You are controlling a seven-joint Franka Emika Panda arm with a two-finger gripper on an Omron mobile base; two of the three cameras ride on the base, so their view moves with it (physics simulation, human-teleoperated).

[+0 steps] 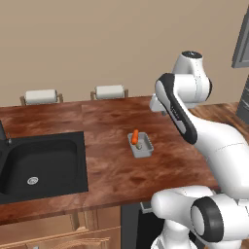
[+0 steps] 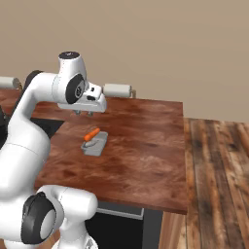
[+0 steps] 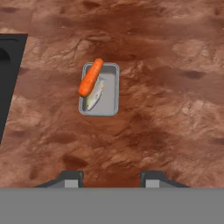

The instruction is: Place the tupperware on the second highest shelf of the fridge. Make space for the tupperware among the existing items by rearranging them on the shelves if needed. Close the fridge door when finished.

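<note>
Pincer [image 3: 112,175] hangs above the worktop [image 3: 166,109], fingers spread partway with bare wood between them, gripping nothing. Just past it, the tupperware [image 3: 105,89] sits flat on the worktop, well apart from the black sink [image 1: 41,165], carrot [image 3: 90,77] poking over its rim. No lettering readable anywhere.

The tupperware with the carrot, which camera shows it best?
The hand view: it looks straight down into the tupperware, showing the full rim, the carrot and a pale item beside it. The left and right base views show it small and slanted on the wooden counter.
</note>
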